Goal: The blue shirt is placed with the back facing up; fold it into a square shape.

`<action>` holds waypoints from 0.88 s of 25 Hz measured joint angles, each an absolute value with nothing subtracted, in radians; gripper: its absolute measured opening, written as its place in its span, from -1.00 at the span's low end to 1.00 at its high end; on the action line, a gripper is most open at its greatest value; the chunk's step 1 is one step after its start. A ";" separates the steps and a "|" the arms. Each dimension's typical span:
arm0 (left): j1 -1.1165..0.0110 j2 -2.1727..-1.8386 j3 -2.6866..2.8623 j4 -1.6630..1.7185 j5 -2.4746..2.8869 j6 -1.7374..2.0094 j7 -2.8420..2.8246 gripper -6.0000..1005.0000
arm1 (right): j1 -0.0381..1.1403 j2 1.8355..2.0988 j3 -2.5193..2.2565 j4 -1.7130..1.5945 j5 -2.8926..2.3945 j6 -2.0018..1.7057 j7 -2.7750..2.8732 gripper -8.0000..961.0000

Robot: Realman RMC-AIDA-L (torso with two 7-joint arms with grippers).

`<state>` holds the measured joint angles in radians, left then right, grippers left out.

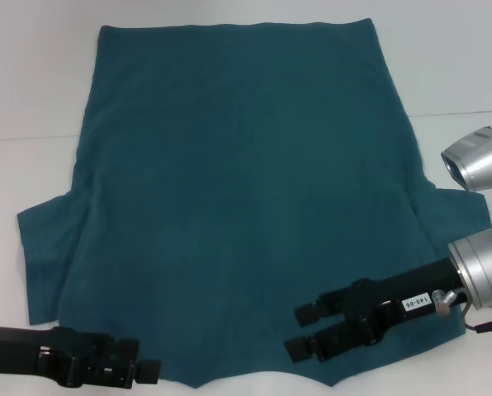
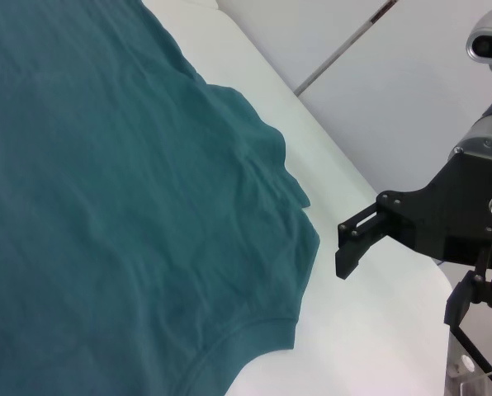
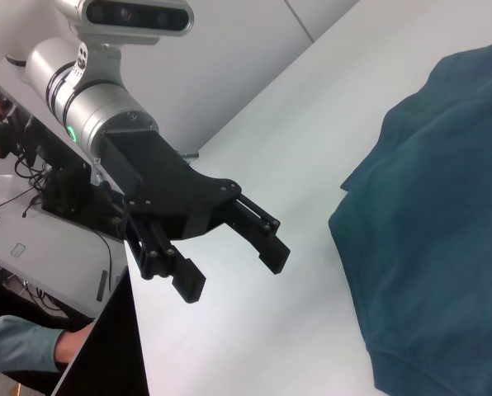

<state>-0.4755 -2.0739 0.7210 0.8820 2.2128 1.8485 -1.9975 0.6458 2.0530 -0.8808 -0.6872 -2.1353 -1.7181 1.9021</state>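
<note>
The blue shirt (image 1: 238, 190) lies spread flat on the white table (image 1: 31, 99), plain back up, hem at the far side, neckline at the near edge and both short sleeves spread out. It also shows in the left wrist view (image 2: 106, 206) and the right wrist view (image 3: 444, 206). My left gripper (image 1: 147, 370) is open and empty, low at the near left, by the shirt's shoulder edge. My right gripper (image 1: 301, 330) is open and empty, hovering over the shirt's near right shoulder. The left wrist view shows the right gripper (image 2: 403, 280). The right wrist view shows the left gripper (image 3: 229, 272).
The table's near edge runs well below the neckline. Bare white table lies on both sides of the shirt. Beyond the table's near edge are a grey box with cables (image 3: 40, 239) and a person's arm (image 3: 23, 346).
</note>
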 joint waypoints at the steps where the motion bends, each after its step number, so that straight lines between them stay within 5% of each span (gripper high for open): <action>1: -0.476 -2.074 0.721 0.882 2.214 1.849 -1.998 0.71 | 0.646 2.053 -0.880 -0.687 -2.135 -1.718 1.902 0.90; 22: -0.490 -2.068 0.651 0.888 2.208 1.736 -2.108 0.71 | 0.665 2.058 -0.731 -0.687 -2.132 -1.705 1.925 0.89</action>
